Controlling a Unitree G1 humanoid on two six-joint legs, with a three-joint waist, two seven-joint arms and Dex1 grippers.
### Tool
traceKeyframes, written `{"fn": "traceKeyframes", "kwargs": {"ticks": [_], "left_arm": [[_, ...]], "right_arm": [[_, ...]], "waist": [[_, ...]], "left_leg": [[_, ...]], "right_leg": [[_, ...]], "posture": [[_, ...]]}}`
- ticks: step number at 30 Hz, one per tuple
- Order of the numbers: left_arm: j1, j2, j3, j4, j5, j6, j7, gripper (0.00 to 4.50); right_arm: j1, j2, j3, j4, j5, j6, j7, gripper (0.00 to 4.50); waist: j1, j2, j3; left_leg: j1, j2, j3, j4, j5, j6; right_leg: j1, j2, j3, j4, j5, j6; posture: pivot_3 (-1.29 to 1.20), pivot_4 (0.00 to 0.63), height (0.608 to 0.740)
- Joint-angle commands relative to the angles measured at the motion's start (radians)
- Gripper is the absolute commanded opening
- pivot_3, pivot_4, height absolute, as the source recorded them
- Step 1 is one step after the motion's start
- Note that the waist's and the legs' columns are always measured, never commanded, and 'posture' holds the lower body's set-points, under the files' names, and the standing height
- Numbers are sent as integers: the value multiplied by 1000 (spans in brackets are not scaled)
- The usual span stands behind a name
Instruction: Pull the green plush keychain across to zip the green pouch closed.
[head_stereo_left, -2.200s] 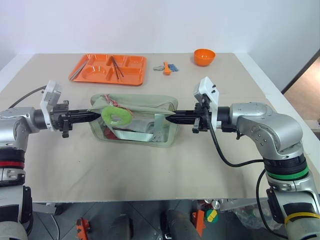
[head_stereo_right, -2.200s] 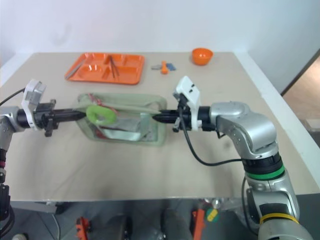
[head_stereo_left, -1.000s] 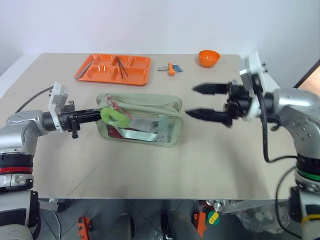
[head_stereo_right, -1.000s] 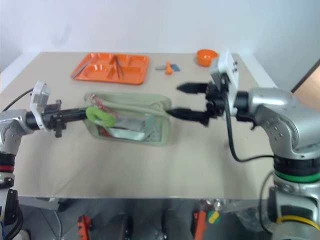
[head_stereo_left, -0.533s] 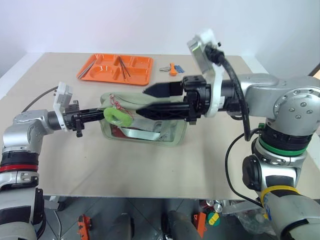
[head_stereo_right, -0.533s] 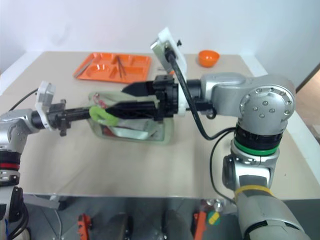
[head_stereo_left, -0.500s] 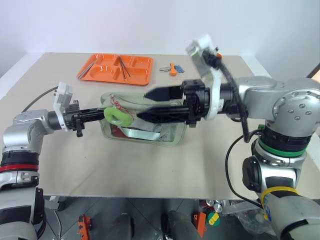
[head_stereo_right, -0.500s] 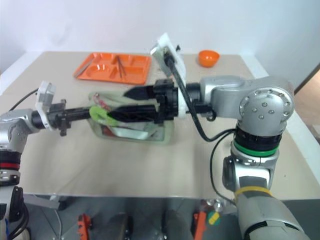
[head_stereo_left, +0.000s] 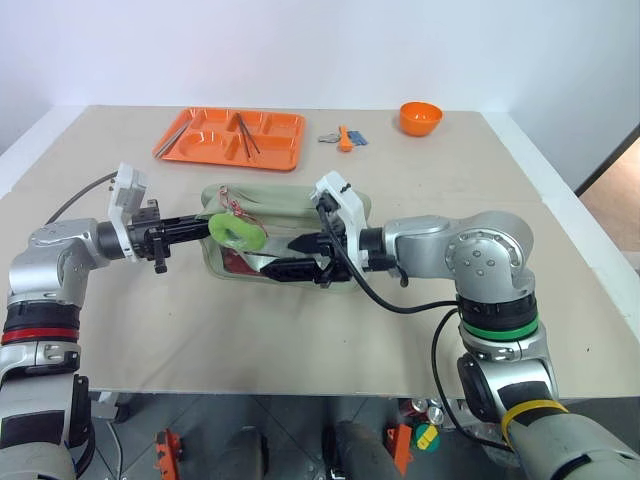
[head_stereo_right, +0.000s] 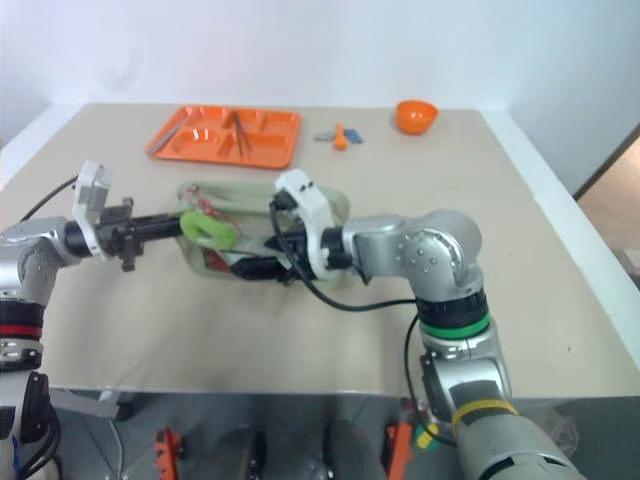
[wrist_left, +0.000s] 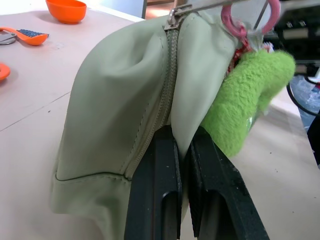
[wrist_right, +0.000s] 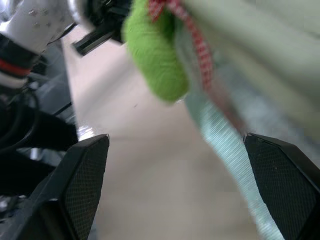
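- Right gripper (head_stereo_left: 292, 257), at centre frame, has swung in from the right edge; its 2 fingers are spread wide just short of the green plush keychain (head_stereo_left: 236, 233), so the pull looks imminent.
- Left gripper (head_stereo_left: 190, 227) stays pinched on the green pouch (head_stereo_left: 285, 198) at left-centre.
- Orange tray (head_stereo_left: 205, 150) sits upper left.
- Writing: none legible.

green pouch (head_stereo_left: 285, 205) contents perhaps too blurred

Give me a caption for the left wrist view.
Left gripper pinching the green pouch end, plush keychain hanging beside.
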Motion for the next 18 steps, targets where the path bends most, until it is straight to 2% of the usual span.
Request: {"fn": "traceKeyframes", "kwargs": {"ticks": [1,17,18], "left_arm": [[-19,-6,-11,-4,0,-2,-5,0],[-12,-12,-6,-9,-1,-3,0,0],[-12,-12,-5,-10,-1,-4,1,0]], "right_arm": [[-56,-13,-13,5,-33,-57,42,4462],[-108,77,90,88,-171,-170,121,4462],[-111,80,90,94,-178,-177,127,4216]], "waist": [[0,0,0],[-1,0,0],[-1,0,0]], "left_leg": [[0,0,0,0,0,0],[0,0,0,-1,0,0],[0,0,0,-1,0,0]], "right_leg": [[0,0,0,0,0,0],[0,0,0,0,0,0],[0,0,0,0,0,0]], "posture": [[0,150,740],[0,150,740],[0,150,740]]}}
